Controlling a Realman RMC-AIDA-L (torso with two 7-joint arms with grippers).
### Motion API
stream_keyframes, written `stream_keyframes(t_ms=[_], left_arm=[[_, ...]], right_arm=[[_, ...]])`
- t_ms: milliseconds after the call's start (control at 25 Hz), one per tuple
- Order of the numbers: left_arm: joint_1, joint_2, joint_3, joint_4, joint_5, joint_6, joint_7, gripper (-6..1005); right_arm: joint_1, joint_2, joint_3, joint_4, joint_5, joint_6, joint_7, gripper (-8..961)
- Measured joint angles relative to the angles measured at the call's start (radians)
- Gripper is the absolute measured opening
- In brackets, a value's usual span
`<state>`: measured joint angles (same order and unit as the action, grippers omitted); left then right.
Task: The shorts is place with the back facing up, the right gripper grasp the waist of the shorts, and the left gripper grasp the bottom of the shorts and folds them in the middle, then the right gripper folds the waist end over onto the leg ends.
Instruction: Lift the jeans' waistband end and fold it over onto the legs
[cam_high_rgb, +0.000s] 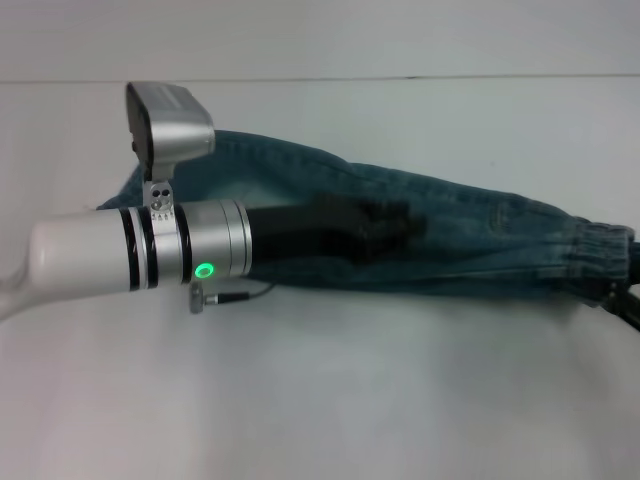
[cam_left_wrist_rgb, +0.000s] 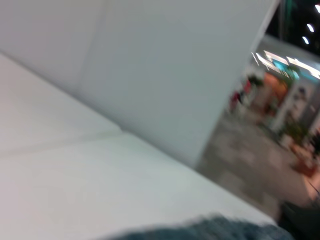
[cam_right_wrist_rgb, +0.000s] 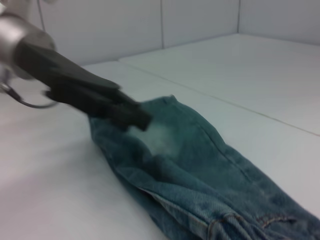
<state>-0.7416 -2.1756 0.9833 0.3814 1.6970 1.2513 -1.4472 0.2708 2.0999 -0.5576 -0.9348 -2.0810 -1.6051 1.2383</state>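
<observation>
The silver-wristed black left gripper (cam_high_rgb: 385, 232), jaw state indeterminate, hovers over limp, already halved blue-green denim shorts (cam_high_rgb: 480, 240); the gathered waist (cam_high_rgb: 600, 255) beyond its tips is held by the right gripper.

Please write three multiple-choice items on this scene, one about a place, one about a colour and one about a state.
1. Where is the gathered elastic waist of the blue-green denim shorts?
A. at the robot's right
B. at the robot's left
C. under the left arm's wrist

2. What colour is the light on the silver-white wrist behind the black two-fingered left gripper?
A. red
B. green
C. blue

3. How do the shorts lie on the white table?
A. spread flat, both legs apart
B. hanging in the air
C. folded lengthwise into a narrow strip

Answers: 1 A, the puckered band lies at the head view's right edge. 2 B, it glows green. 3 C, only one narrow band of denim shows.
</observation>
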Motion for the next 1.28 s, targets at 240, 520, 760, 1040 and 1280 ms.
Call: stream_keyframes(t_ms=[240, 520, 760, 1040, 1280], left_arm=[[0.003, 0.0, 0.003, -0.071, -0.162, -0.115, 0.109, 287], [-0.041, 0.0, 0.023, -0.193, -0.18, -0.214, 0.189, 30], [-0.077, 0.0, 0.022, -0.275, -0.182, -0.186, 0.226, -1], [-0.077, 0.0, 0.015, -0.298, -0.183, -0.133, 0.239, 1], [-0.073, 0.0, -0.001, -0.321, -0.183, -0.108, 0.245, 2]], right_arm=[[-0.034, 0.006, 0.001, -0.148, 0.017, -0.098, 0.11, 50], [-0.043, 0.001, 0.001, -0.261, 0.1, -0.179, 0.192, 50], [0.047, -0.004, -0.004, -0.272, 0.118, -0.184, 0.25, 51], [0.213, -0.011, -0.023, -0.147, 0.118, -0.122, 0.261, 51], [0.335, -0.015, -0.021, -0.019, 0.12, 0.043, 0.266, 50]])
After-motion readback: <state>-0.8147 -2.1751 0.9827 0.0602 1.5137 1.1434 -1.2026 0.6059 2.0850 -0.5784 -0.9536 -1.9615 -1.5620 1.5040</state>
